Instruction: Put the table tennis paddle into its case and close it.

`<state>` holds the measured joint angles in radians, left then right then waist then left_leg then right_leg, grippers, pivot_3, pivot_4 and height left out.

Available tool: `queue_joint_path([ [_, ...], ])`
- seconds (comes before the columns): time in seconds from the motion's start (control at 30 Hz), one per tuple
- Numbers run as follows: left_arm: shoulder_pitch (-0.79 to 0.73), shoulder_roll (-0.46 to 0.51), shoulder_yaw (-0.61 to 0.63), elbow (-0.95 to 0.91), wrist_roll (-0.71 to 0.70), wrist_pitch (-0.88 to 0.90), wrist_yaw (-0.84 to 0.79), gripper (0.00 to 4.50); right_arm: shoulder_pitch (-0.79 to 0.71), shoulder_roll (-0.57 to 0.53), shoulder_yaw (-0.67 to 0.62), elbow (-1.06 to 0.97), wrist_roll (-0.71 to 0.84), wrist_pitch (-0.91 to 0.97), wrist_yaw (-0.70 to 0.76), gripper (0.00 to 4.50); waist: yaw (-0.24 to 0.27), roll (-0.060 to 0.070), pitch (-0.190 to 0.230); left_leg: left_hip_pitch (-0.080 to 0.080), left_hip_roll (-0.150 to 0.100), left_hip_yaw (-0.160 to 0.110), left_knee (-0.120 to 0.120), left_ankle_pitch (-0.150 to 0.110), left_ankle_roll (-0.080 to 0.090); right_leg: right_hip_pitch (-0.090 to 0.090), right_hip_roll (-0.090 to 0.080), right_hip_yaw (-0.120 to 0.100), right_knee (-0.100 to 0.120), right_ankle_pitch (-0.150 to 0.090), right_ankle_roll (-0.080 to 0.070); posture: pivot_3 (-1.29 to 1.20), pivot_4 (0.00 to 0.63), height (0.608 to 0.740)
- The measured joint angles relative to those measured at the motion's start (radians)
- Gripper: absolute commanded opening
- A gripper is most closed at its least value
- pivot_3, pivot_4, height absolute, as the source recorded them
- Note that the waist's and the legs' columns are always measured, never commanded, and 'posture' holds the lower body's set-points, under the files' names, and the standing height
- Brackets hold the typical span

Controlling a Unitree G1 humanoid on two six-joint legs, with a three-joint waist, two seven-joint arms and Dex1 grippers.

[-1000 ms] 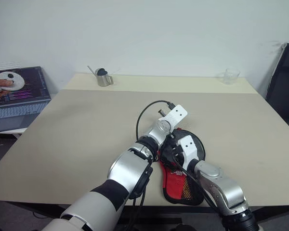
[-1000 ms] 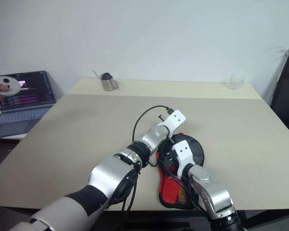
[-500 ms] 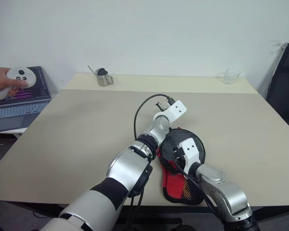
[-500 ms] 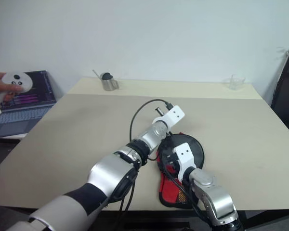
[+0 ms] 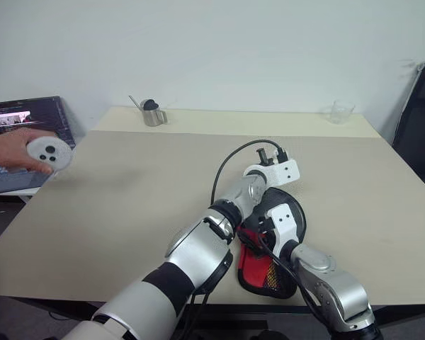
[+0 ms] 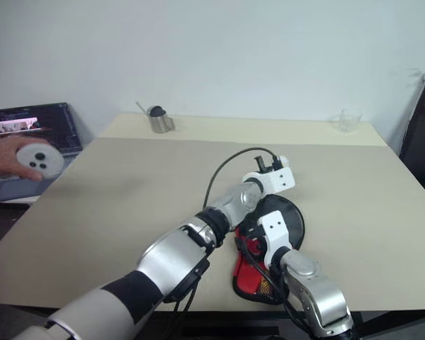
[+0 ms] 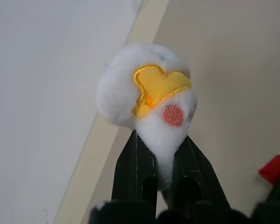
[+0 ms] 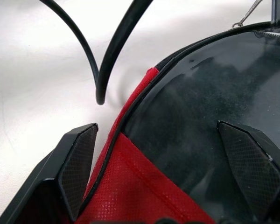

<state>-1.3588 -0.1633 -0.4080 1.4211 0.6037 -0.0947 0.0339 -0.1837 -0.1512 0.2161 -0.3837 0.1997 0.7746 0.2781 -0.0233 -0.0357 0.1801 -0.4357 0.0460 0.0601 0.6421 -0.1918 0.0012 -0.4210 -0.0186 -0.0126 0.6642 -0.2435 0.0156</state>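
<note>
The case (image 5: 264, 268) lies near the table's front edge, its red panel toward me and its round black part (image 8: 200, 107) farther off. My left gripper (image 7: 161, 144) is shut on the case's fluffy white ball charm (image 7: 149, 93), which carries a yellow patch and a red dot, and holds it above the round end. My right gripper (image 8: 163, 154) stands open low over the case, with one finger (image 8: 77, 158) by its red edge and the other over the black face. The table tennis paddle is hidden.
A black cable (image 5: 230, 166) loops over the left wrist. At the back stand a metal cup (image 5: 153, 113) and a clear glass (image 5: 340, 111). A laptop (image 5: 21, 120) and a person's hand with a white controller (image 5: 48, 152) are at the left, a black chair (image 5: 419, 120) at the right.
My left gripper has swung to the right and a little up, rolling as it went, with the ball charm in it. The right gripper stayed put. The person's hand with the controller came lower.
</note>
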Motion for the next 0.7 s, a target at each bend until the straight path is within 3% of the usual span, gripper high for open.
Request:
queue_joint_path([
  [0.3, 0.039, -0.003, -0.132, 0.0, 0.079, -0.077, -0.048, 0.02, -0.001, 0.015, 0.002, 0.002, 0.0, 0.013, -0.002, 4.5, 0.0, 0.0, 0.0, 0.0, 0.001, 0.0, 0.0, 0.0, 0.0, 0.0, 0.0, 0.0, 0.0, 0.0, 0.0, 0.0, 0.15, 0.74],
  [0.57, 0.051, -0.004, -0.103, -0.002, 0.037, -0.04, -0.085, 0.02, -0.007, 0.016, 0.003, 0.005, 0.001, 0.018, 0.003, 4.5, -0.002, 0.0, 0.0, 0.0, 0.0, 0.0, 0.0, 0.0, 0.0, 0.0, 0.0, 0.0, 0.0, 0.0, 0.0, 0.0, 0.15, 0.74],
  [0.7, 0.077, -0.002, -0.093, -0.004, 0.012, -0.036, -0.15, 1.26, -0.047, 0.017, 0.006, 0.045, 0.001, 0.009, 0.019, 4.5, -0.004, 0.0, 0.0, 0.001, 0.0, 0.0, 0.001, 0.0, 0.0, 0.0, 0.0, 0.0, 0.001, 0.0, 0.0, 0.0, 0.15, 0.74],
])
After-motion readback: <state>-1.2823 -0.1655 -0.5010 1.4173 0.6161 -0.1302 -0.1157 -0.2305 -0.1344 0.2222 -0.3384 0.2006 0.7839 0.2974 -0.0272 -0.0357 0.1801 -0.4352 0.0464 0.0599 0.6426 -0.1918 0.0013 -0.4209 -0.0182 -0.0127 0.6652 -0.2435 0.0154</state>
